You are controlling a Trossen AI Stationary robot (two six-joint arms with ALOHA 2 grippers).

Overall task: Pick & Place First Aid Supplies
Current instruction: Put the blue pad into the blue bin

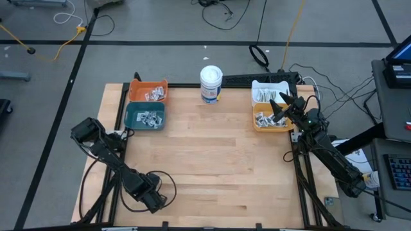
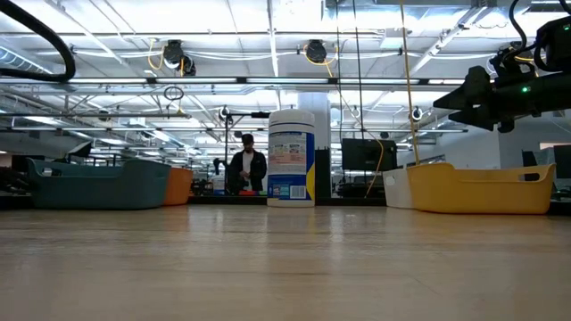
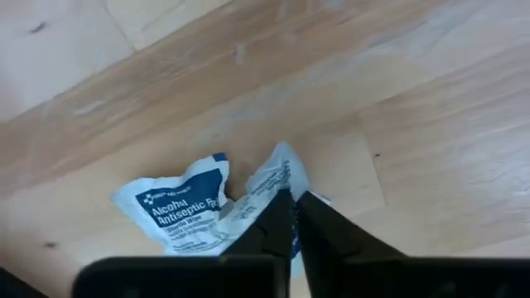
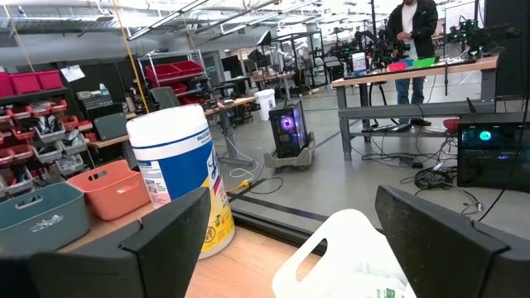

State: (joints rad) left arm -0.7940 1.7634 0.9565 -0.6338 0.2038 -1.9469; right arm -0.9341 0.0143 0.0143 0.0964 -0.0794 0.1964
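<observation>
while the left gripper (image 3: 291,217) sits low at the near-left corner of the light wooden table (image 1: 212,167), we see its two dark fingers pinched together on a crumpled white-and-blue alcohol antiseptic sachet (image 3: 195,207) lying on the wood. sachet is touching the tabletop, one crinkled edge caught between the fingertips. in the high view that gripper (image 1: 156,200) is well apart from every bin.

right gripper (image 1: 282,106) hangs above the yellow plastic bin (image 1: 259,125) at the far-right edge, fingers spread wide, nothing between them. that bin and the white bin (image 1: 257,85) just behind it hold heaps of small whitish packets (image 1: 270,119). orange bin (image 1: 138,86) and teal bin (image 1: 131,115) at far left each hold a few more. tall white cylindrical tub with blue label (image 1: 210,83) stands upright at the far edge, between the bin pairs.
</observation>
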